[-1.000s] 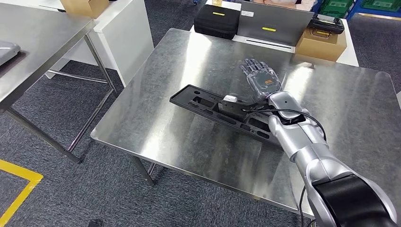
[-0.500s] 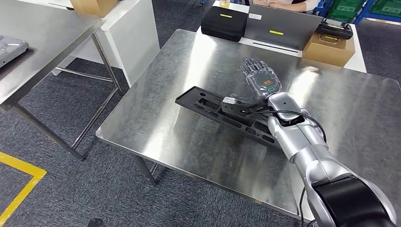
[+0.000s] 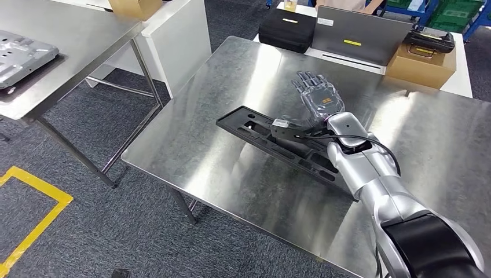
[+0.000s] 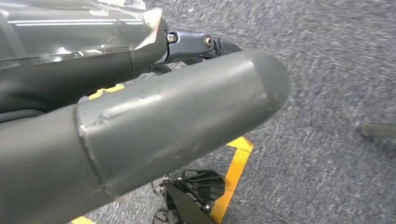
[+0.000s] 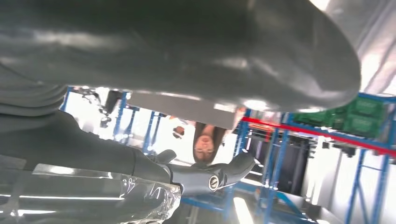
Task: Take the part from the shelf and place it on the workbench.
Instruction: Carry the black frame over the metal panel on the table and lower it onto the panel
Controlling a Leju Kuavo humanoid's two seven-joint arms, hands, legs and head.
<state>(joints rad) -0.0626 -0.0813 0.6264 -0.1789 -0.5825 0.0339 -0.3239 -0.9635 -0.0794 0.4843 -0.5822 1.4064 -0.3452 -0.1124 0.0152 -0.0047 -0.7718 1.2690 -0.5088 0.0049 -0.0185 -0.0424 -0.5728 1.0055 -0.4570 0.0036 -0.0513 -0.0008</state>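
My right hand [image 3: 319,98] hovers flat over the steel workbench [image 3: 231,174], fingers spread and straight, holding nothing; the long black part [image 3: 278,142] lies flat on the bench just below and beside my wrist, its far end under my forearm, apart from my fingers as far as I can tell; so the part is already off the shelf and set down, placement looks done; what's left, I judge, is pulling my arm back clear of it without knocking it; my left hand [image 4: 140,135] hangs by my side over grey carpet with yellow floor tape under it, thick thumb in front, nothing visibly held, but I cannot tell how far its fingers are curled; beyond my fingertips sit a black case [image 3: 286,27], a grey laptop [image 3: 362,35] and a cardboard box [image 3: 421,62]; right wrist view shows a person past the fingers.
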